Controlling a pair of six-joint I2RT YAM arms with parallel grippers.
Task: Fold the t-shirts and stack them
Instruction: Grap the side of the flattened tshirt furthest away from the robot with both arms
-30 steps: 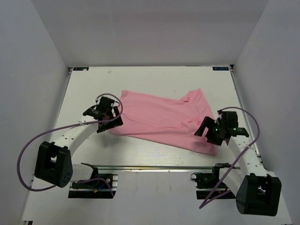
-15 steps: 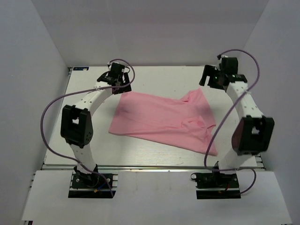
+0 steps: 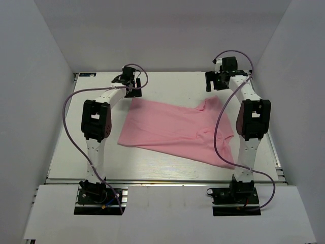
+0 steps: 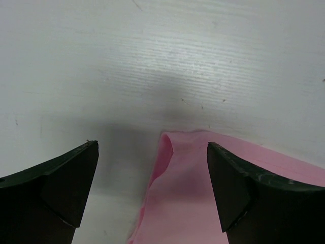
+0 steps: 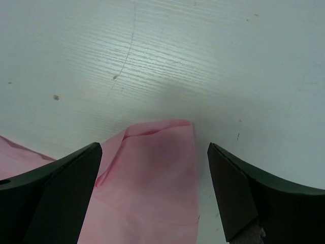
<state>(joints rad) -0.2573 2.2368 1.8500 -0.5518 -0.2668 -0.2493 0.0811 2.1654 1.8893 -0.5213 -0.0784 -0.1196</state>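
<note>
One light-pink t-shirt (image 3: 175, 129) lies spread on the white table, slanting from back left to front right. My left gripper (image 3: 133, 89) hovers open over its far left corner; in the left wrist view that corner (image 4: 175, 152) lies between the dark fingers (image 4: 66, 178), untouched. My right gripper (image 3: 213, 86) stands open above the far right corner, a folded sleeve tip (image 5: 152, 168) seen between its fingers (image 5: 238, 188) in the right wrist view. Neither gripper holds cloth.
White walls close in the table (image 3: 167, 81) on the left, back and right. Purple cables loop from both arms. The arm bases sit on a rail (image 3: 162, 182) at the near edge.
Both arms have swung from the near side of the shirt out to the far side of the table. The grippers stayed open. The shirt has not moved.
</note>
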